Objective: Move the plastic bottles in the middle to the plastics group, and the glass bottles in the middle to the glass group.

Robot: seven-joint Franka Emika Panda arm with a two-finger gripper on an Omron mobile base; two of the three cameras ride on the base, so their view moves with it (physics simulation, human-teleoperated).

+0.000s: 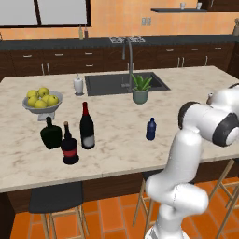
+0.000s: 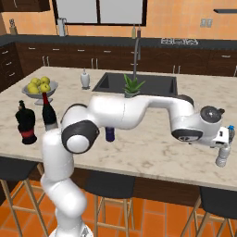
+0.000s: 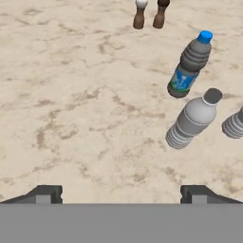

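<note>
The tall dark wine bottle [image 1: 87,126] with a red foil neck stands mid-counter, just right of a squat green flask [image 1: 51,134] and a short black bottle with a red band [image 1: 69,145]. Further right, alone, stands the small blue bottle [image 1: 151,129]. In the right base view my arm [image 2: 139,109] partly hides the blue bottle [image 2: 109,134] and reaches to the counter's right end, above a grey plastic bottle [image 2: 222,156]. My gripper [image 3: 121,194] is open and holds nothing. Ahead of it stand a blue-capped bottle [image 3: 189,65] and a pale grey bottle [image 3: 193,118].
A bowl of lemons [image 1: 42,100], a white dispenser [image 1: 78,85], a potted plant [image 1: 141,88] and the sink [image 1: 105,84] lie toward the back of the island. Stools [image 1: 56,198] stand along its front edge. A third plastic bottle [image 3: 233,124] shows at the hand view's right edge.
</note>
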